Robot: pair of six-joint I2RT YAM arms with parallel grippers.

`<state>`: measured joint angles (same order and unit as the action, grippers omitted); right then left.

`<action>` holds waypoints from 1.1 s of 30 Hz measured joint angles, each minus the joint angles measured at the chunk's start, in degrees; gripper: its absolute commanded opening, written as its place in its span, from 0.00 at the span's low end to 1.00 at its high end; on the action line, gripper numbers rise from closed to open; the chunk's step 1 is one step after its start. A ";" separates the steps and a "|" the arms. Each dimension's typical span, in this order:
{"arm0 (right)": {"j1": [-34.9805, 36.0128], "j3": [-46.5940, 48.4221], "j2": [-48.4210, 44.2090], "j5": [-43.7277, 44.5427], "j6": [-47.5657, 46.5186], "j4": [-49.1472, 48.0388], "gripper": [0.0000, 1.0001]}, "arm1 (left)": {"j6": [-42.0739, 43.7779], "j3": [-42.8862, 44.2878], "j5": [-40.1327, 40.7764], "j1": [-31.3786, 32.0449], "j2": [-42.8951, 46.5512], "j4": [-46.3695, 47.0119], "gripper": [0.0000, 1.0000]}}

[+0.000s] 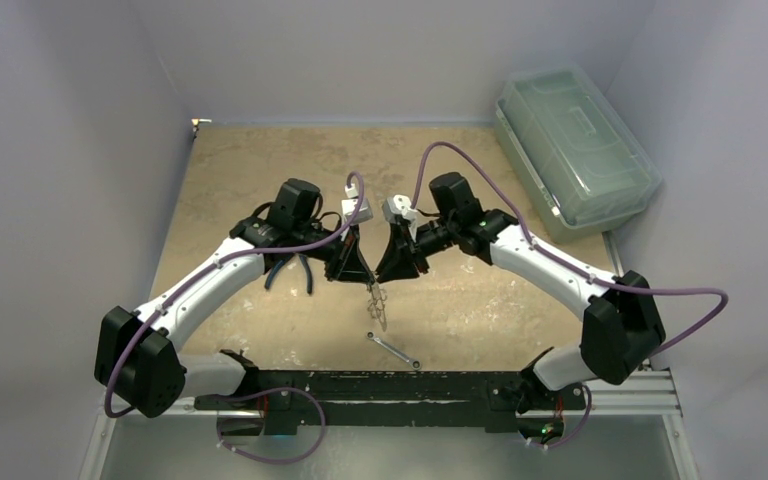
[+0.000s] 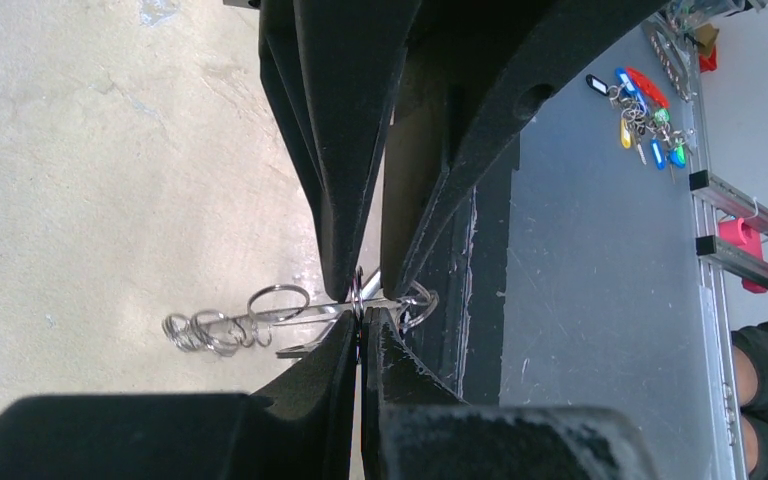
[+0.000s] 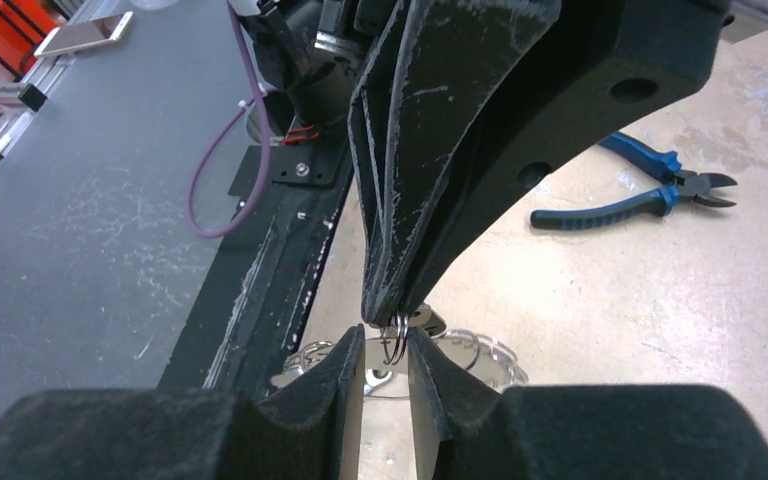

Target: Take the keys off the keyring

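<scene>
The keyring point(image 2: 358, 290) shows as a thin silvery split ring, not a large white oval loop. My left gripper point(image 2: 362, 325) is shut on it, edge-on between the fingertips. My right gripper point(image 3: 385, 340) is open, with its fingertips on either side of the same ring point(image 3: 397, 335). The two grippers meet tip to tip above the table, left point(image 1: 360, 272) and right point(image 1: 390, 272). The keys point(image 1: 376, 303) hang below them as a small silvery cluster with several linked rings point(image 2: 215, 328). A key blade point(image 3: 480, 352) shows behind the ring.
A slim silver wrench point(image 1: 393, 350) lies just nearer than the keys. Blue-handled pliers point(image 3: 630, 205) lie under the left arm point(image 1: 290, 272). A clear plastic lidded box point(image 1: 572, 145) stands at the back right. The black base rail point(image 1: 360, 385) runs along the near edge.
</scene>
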<state>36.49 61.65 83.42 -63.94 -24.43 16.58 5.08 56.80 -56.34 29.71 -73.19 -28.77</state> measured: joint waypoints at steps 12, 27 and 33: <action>0.15 0.74 0.57 1.44 2.12 -1.20 0.00 | -0.09 0.00 0.37 0.11 0.00 0.17 0.06; -1.62 -7.37 -1.36 0.52 19.74 -23.65 0.00 | -3.17 -0.04 1.64 -1.38 0.20 3.85 0.16; -2.58 -10.40 -1.44 -0.63 28.17 -33.66 0.00 | -4.04 -0.46 1.68 -1.66 0.61 5.51 0.08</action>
<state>33.91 51.24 81.97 -64.58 3.75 -17.08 1.04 56.34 -54.65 28.05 -72.58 -23.27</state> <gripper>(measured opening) 0.007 0.163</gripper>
